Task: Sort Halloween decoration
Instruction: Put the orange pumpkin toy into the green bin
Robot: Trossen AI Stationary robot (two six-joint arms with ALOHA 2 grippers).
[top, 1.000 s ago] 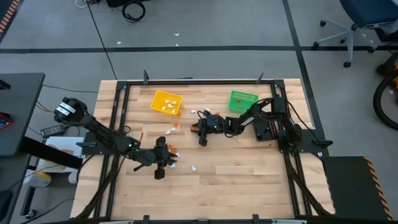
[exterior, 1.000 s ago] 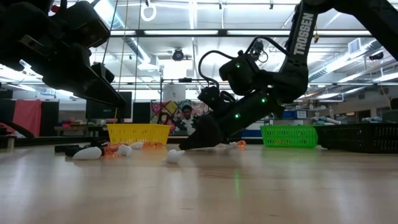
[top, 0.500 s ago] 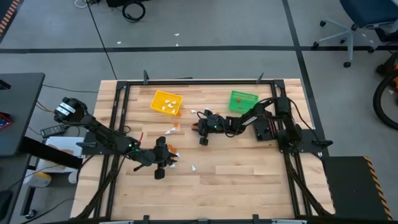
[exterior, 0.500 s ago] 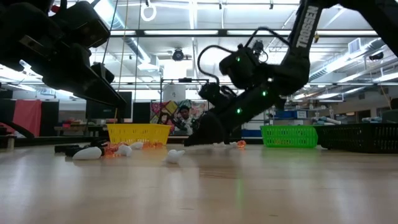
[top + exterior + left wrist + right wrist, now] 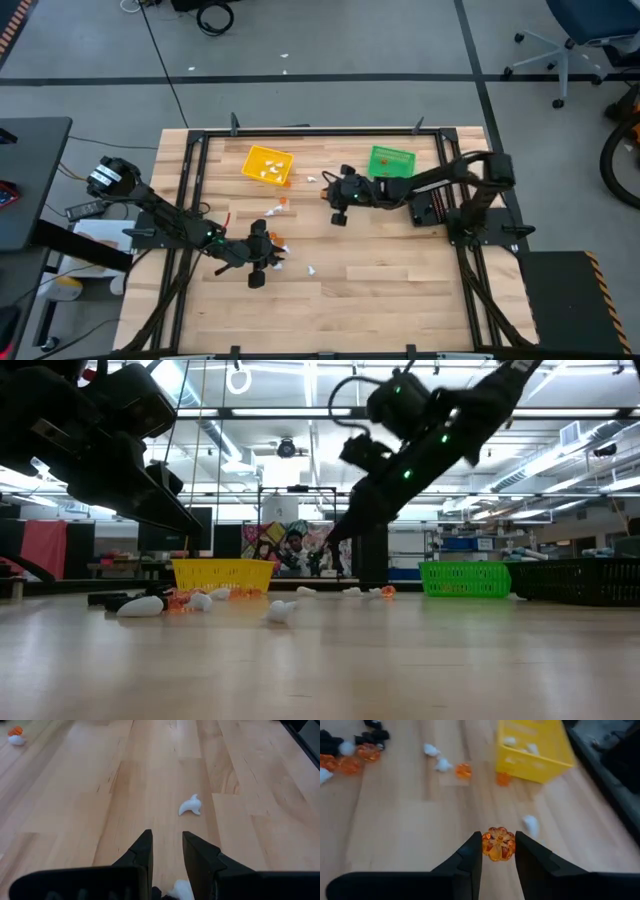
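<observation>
From above, the right gripper (image 5: 337, 217) hangs over the wooden surface (image 5: 400, 290) between the yellow bin (image 5: 267, 165) and green bin (image 5: 390, 161); the left gripper (image 5: 256, 278) sits low among scattered trinkets (image 5: 278, 254). At table height, white trinkets (image 5: 278, 610) lie before the yellow bin (a person stands far behind). The left wrist view shows slightly parted, empty jaws near a white ghost (image 5: 190, 806). The right wrist view shows jaws clamped on an orange pumpkin (image 5: 498, 844).

Bare wood (image 5: 400, 290) behind scattered trinkets (image 5: 278, 250), seemingly.
</observation>
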